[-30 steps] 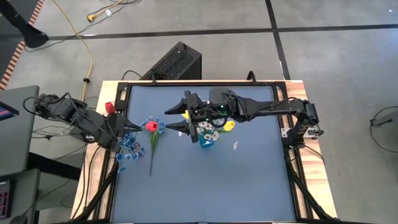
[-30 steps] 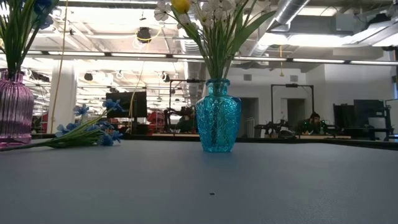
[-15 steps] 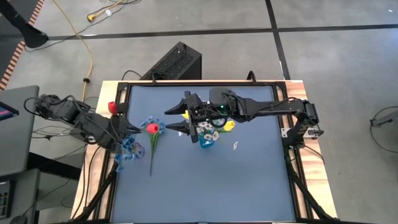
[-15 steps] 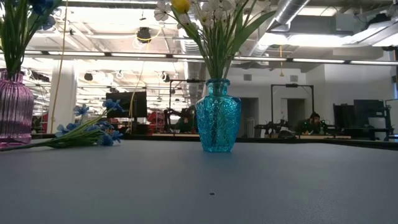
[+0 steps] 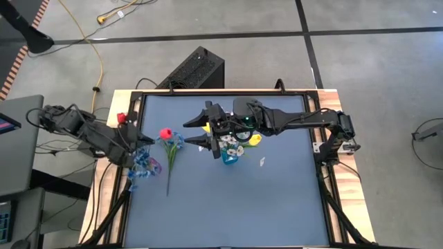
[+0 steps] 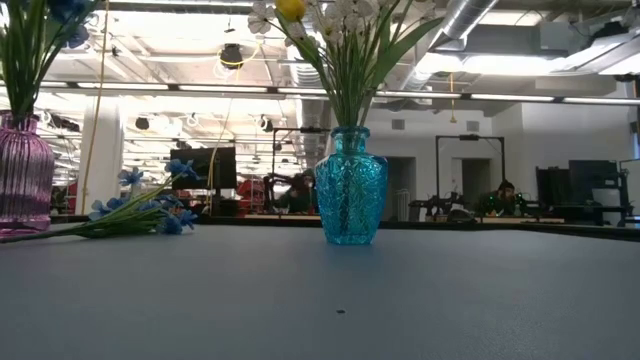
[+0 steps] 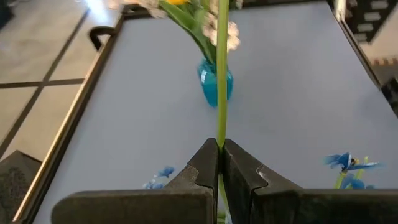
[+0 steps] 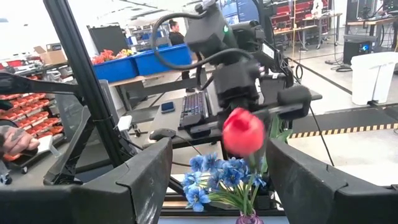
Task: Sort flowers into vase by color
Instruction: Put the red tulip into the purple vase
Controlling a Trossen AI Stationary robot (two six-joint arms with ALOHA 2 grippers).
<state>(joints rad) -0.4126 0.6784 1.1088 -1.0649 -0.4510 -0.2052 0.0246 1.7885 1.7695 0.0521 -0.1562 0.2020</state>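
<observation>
Here the tabletop (image 5: 277, 194) carries a blue vase (image 5: 230, 158); above it the right gripper (image 5: 197, 133) is spread, empty. The left gripper (image 7: 220, 163) is clenched on a red tulip (image 5: 165, 133), best pinched low on its light, bendy stem.

No text, label, brand, number or sign can be read in any view
</observation>
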